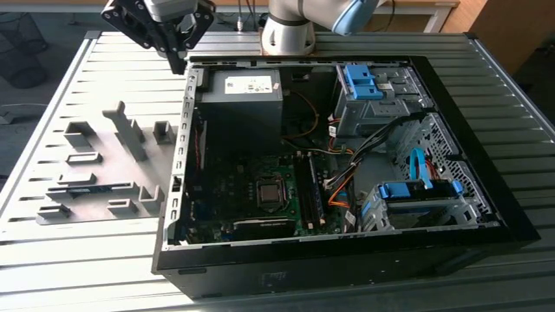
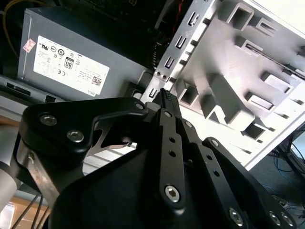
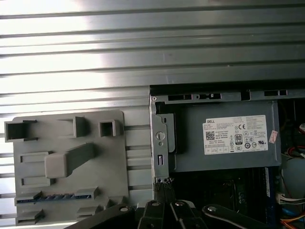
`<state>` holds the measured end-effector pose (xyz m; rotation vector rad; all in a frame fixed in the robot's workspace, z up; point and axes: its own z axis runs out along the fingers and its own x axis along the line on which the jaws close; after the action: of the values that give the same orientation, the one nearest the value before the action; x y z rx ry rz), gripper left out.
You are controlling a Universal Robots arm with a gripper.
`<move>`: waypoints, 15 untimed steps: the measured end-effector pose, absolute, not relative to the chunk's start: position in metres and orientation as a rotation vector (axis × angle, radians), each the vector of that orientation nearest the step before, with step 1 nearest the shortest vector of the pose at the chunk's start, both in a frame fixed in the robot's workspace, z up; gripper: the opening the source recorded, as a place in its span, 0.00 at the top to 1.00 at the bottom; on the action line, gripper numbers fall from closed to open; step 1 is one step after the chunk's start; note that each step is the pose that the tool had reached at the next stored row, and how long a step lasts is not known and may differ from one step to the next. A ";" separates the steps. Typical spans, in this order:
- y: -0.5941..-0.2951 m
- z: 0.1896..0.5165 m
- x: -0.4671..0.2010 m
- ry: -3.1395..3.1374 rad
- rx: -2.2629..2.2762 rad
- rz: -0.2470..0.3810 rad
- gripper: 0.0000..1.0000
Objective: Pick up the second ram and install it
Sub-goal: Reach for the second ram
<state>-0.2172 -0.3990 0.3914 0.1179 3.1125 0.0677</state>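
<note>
- Second ram (image 1: 90, 189) — a blue strip — stands on its long edge in a slot of the grey fixture plate (image 1: 113, 166), on the slatted surface (image 1: 69, 260) beside the open computer case (image 1: 347, 257), toward the surface's edge at the exterior view's left.
- Hand (image 1: 179, 64) hangs over the case's corner by the power supply (image 1: 243, 104), fingers pressed together, holding nothing — well apart from the ram.
</note>
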 end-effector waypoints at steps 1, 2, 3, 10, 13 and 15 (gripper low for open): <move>-0.399 0.391 -0.219 3.112 0.118 0.068 0.89; -0.399 0.391 -0.220 3.112 0.118 0.068 0.89; -0.399 0.391 -0.222 3.112 0.118 0.068 0.89; -0.399 0.391 -0.229 3.112 0.118 0.068 0.89; -0.399 0.391 -0.229 3.112 0.118 0.068 0.89; -0.399 0.391 -0.230 3.113 0.118 0.068 0.89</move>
<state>-0.2304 -0.3990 0.3911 0.1182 3.1125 0.0676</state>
